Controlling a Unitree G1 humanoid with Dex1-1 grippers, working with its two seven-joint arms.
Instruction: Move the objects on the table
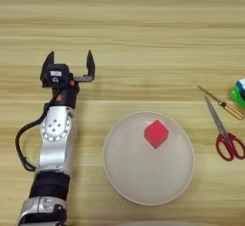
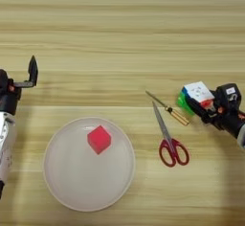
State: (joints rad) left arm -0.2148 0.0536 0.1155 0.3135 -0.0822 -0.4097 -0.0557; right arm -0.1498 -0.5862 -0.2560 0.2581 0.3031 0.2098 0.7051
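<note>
A small red cube lies on the large cream plate, a little above its centre. Left of the plate my left gripper points up the table, open and empty. At the right side my right gripper is shut on the multicoloured puzzle cube, which sits at table level. Red-handled scissors lie shut between plate and puzzle cube, blades pointing away from me. The thin orange-handled screwdriver lies slantwise just beyond the scissors' tips, its handle near the puzzle cube.
The light wood-grain table stretches bare across the far half. My left forearm lies along the plate's left side, with a black cable looping off it.
</note>
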